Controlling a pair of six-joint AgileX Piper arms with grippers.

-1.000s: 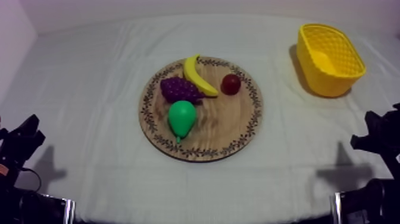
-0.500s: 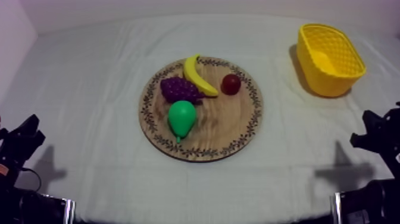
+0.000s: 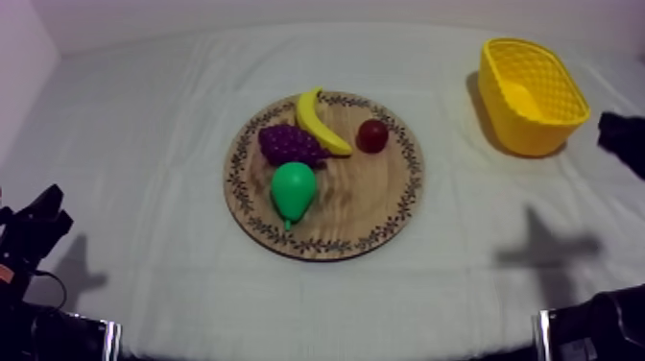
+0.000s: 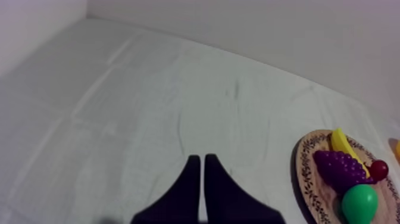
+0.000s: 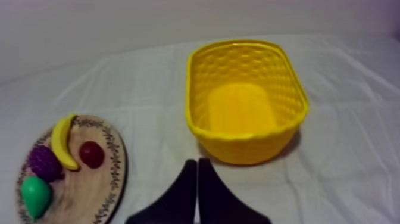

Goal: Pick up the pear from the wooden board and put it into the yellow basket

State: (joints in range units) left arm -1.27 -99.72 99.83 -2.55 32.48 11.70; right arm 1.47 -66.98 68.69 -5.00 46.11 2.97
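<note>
The green pear (image 3: 293, 190) lies on the round wooden board (image 3: 370, 197), toward its front left, its stem end facing the table's front edge. It also shows on the board in the left wrist view (image 4: 359, 203) and the right wrist view (image 5: 34, 195). The yellow basket (image 3: 523, 134) stands at the far right, with nothing in it (image 5: 250, 149). My right gripper (image 3: 614, 134) hangs raised just right of the basket, its fingers shut in a narrow wedge (image 5: 197, 173) pointing at the basket's near wall. Low at the left, far from the board, my left gripper (image 3: 48, 216) is shut on nothing (image 4: 199, 173).
A banana (image 3: 320, 122), a bunch of purple grapes (image 3: 291, 144) and a small red fruit (image 3: 372, 135) share the board behind the pear. The grapes touch the pear's far side. Bare cloth lies between the board and the basket.
My right arm has risen from its low spot at the right edge to beside the basket, and its shadow has shifted on the cloth. The left arm and the fruit have not moved.
</note>
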